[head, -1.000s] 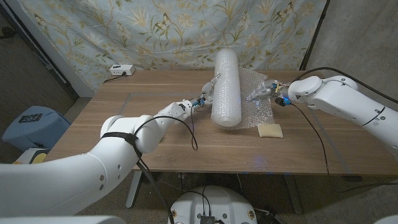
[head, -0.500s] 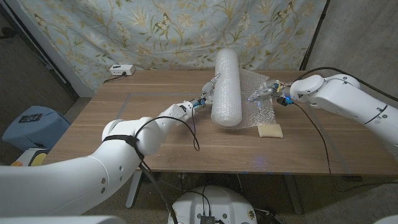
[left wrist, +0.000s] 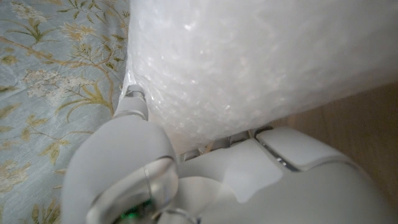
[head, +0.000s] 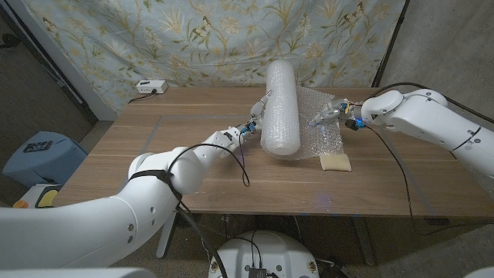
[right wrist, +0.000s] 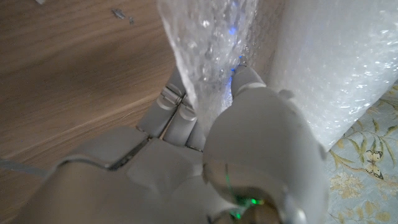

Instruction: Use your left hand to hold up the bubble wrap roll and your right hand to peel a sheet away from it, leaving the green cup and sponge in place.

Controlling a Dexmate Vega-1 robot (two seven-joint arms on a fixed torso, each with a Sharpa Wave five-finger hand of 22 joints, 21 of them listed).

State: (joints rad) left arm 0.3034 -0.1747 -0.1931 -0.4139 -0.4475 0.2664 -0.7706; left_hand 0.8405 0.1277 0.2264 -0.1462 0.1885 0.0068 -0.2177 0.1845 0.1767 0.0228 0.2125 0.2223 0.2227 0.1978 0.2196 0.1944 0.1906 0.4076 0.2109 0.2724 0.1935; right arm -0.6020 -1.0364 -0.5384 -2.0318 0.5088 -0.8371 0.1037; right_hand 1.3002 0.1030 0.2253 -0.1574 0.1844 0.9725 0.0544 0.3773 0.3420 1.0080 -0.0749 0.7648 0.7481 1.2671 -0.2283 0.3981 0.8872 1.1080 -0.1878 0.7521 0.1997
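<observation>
Gripping the horizontal bubble wrap roll (head: 281,110) from its 9 o'clock side, the left robot hand (head: 258,112) steadies it on the counter (head: 193,139); the right robot hand (head: 330,113), at 3 o'clock, pinches the peeled sheet (head: 318,123).

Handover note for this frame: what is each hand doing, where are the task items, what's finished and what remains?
Left hand presses against the side of the bubble wrap roll, which lies on its side on the table.
Right hand pinches the loose sheet, drawn out to the roll's right.
Sponge lies by the sheet's near edge, untouched. Green cup: not visible to me.
Done: roll steadied, sheet gripped and partly unrolled.
Left: pull the sheet farther away.
</observation>
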